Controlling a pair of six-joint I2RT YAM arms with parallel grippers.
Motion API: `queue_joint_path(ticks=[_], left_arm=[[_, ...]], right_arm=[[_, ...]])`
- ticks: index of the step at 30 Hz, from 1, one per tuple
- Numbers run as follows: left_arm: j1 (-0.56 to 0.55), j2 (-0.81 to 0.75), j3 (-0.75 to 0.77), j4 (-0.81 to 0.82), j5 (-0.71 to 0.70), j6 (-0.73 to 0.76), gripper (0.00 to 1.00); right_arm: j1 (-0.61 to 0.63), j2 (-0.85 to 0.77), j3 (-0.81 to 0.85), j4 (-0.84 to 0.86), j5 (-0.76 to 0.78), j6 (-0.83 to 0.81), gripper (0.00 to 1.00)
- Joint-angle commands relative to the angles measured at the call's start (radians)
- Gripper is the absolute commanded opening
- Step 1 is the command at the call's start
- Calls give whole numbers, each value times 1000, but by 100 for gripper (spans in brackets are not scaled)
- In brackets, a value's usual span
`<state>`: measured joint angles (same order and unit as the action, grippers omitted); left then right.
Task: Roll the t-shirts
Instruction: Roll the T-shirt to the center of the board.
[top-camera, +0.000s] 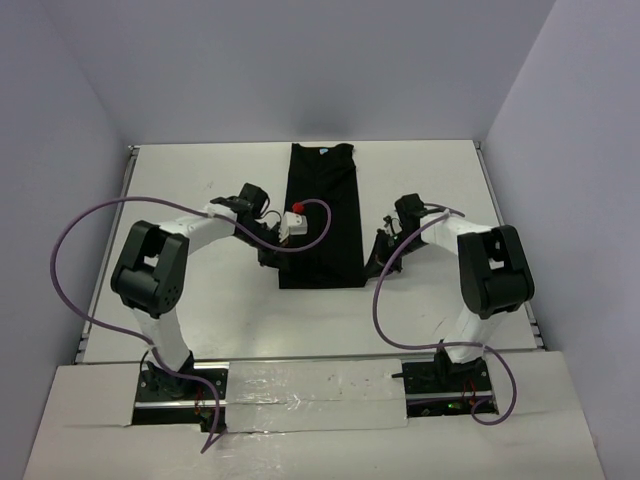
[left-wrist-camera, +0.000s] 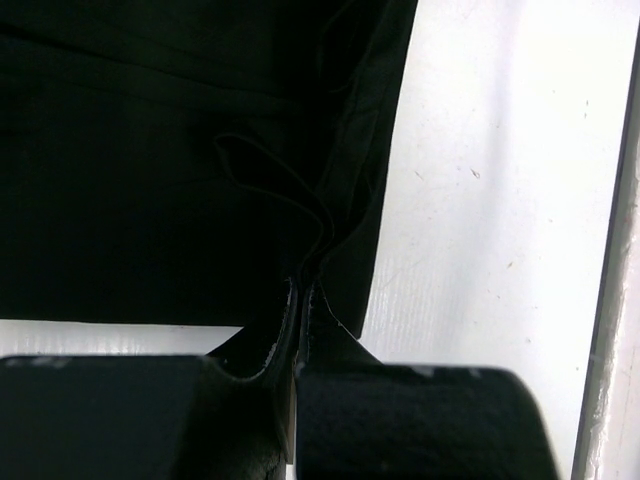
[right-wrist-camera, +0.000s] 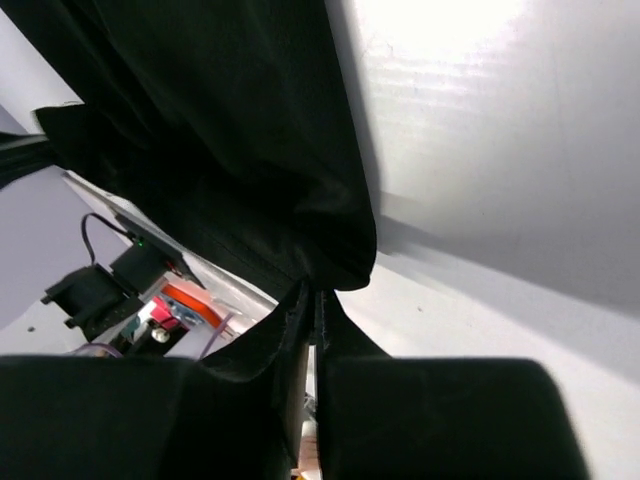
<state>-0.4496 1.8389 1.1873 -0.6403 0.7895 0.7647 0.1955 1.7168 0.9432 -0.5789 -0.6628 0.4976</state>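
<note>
Black fabric: the t-shirt (top-camera: 320, 215) lies mid-table as a long narrow strip, sleeves folded in, collar at the far end and hem twd the arms. The left gripper (left-wrist-camera: 302, 290) sits at the near-left corner of the strip, fingers pressed together w/ a ridge of cloth pinched btwn the tips. The right gripper (right-wrist-camera: 312, 292) is at the near-right corner, fingers all but together w/ only a thin slit showing, and a bunched cloth corner is caught at the tips and raised off the surface. The strip's long edges run straight. White table (top-camera: 200, 300) shows bare on both sides of the strip and btwn the hem and the arm bases; walls close in on the left, right and far sides.
</note>
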Motion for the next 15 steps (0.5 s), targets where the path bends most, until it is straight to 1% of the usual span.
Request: queue_joint_path(ticks=[1, 3, 4, 5, 6, 9, 12, 14, 15], left_arm=[[6, 20, 46, 48, 7, -36, 0], [5, 23, 48, 66, 11, -42, 0], [5, 25, 48, 70, 13, -28, 0], [5, 29, 48, 73, 10, -27, 0], [5, 33, 54, 67, 10, -24, 0], [5, 49, 80, 38, 20, 16, 2], [5, 71, 104, 48, 4, -34, 8], [8, 98, 133, 22, -9, -59, 11], [14, 108, 139, 18, -10, -71, 11]], right_arm=[[-7, 23, 69, 27, -11, -1, 16], [-7, 27, 81, 33, -6, 4, 22], [-7, 27, 92, 34, -4, 5, 30], [-5, 29, 97, 36, -1, 6, 32], [-5, 32, 107, 37, 0, 10, 36], [-7, 55, 124, 47, -3, 18, 39], [-8, 63, 143, 47, 5, 21, 41], [-13, 47, 155, 42, 18, 22, 41], [-27, 38, 172, 39, 37, 19, 42]])
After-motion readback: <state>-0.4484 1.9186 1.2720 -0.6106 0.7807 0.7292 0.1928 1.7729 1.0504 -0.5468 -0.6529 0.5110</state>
